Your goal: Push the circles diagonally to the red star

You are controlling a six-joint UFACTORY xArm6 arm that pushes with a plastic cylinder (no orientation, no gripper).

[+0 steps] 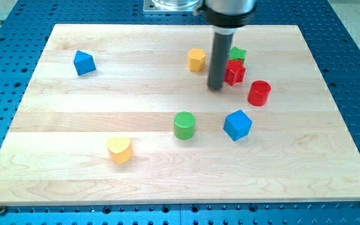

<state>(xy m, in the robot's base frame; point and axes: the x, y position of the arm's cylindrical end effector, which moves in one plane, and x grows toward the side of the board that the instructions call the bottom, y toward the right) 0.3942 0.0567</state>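
The red star lies at the view's upper right, with a green star just above it. A red circle sits to the star's lower right. A green circle sits near the board's middle, below and left of the star. My tip rests on the board just left of the red star, close to it or touching it, between it and the yellow hexagon.
A blue cube lies right of the green circle. A blue block sits at the upper left. A yellow heart sits at the lower left. The wooden board lies on a blue perforated table.
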